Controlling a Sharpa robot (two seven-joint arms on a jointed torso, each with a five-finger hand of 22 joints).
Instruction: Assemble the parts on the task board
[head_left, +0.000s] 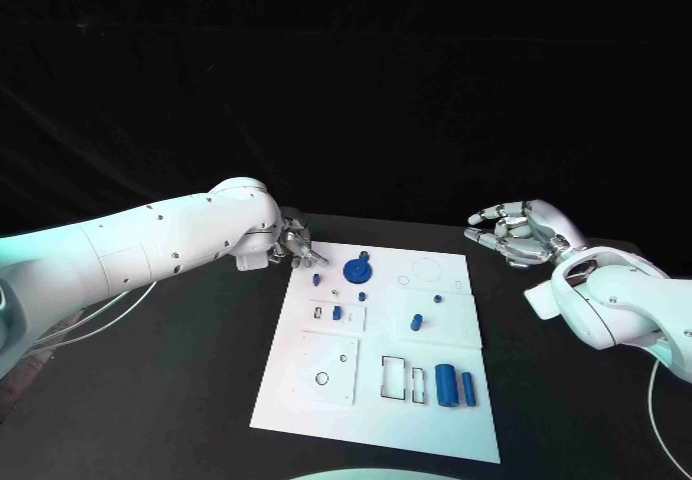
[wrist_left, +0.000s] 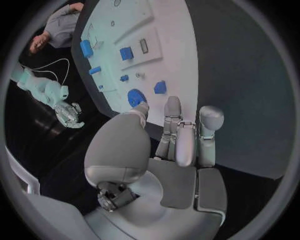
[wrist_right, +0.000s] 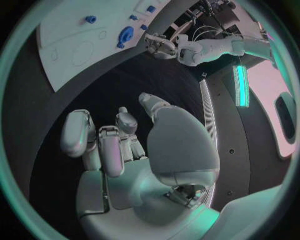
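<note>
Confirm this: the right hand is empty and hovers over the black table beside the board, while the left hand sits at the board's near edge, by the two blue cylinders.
Not quite. The head view shows the left hand at the task board's far corner, next to the round blue part, not by the two blue cylinders. The right hand is indeed empty, over the black table.

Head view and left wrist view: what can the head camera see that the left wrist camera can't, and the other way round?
The head view shows the big white left arm from outside and the near edge of the white board. The left wrist view shows the inside of the left hand up close, its fingers apart and holding nothing. Both show the board, the round blue piece near the left hand, and the right hand, off to the board's side.
</note>
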